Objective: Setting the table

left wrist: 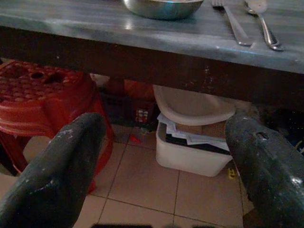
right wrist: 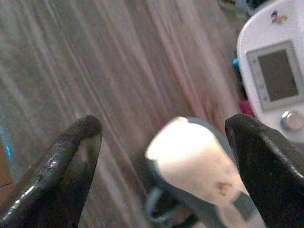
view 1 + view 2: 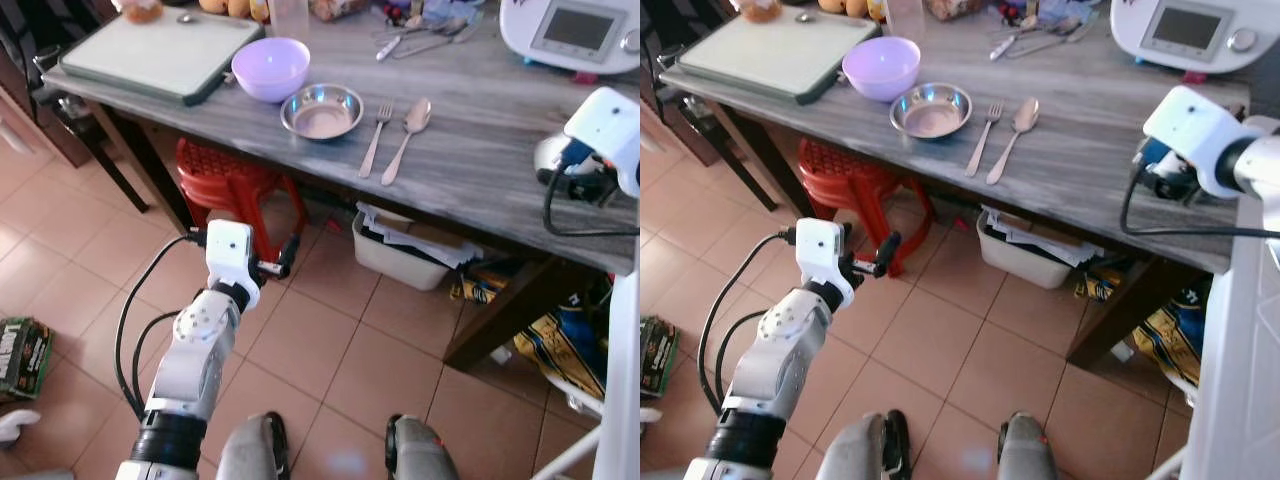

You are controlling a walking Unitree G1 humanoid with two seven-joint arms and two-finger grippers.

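Observation:
On the grey wooden table [image 3: 480,170] a steel bowl [image 3: 321,110] sits beside a purple bowl [image 3: 270,68]. A fork [image 3: 376,140] and a spoon [image 3: 408,138] lie side by side just right of the steel bowl. My right gripper [image 2: 166,142] hovers open over the table's right end. A grey-blue mug [image 2: 190,152] with a pale inside stands below, between its spread fingers, untouched. My left gripper [image 1: 166,142] is open and holds nothing. It hangs low in front of the table's edge, level with the red stool [image 3: 225,175].
A green-edged cutting board [image 3: 160,50] lies at the table's left end, and a white kitchen appliance [image 3: 575,30] stands at the back right. Loose utensils [image 3: 420,35] lie at the back. Under the table is a white bin [image 3: 400,255] of papers. A dark chair [image 3: 60,100] stands left.

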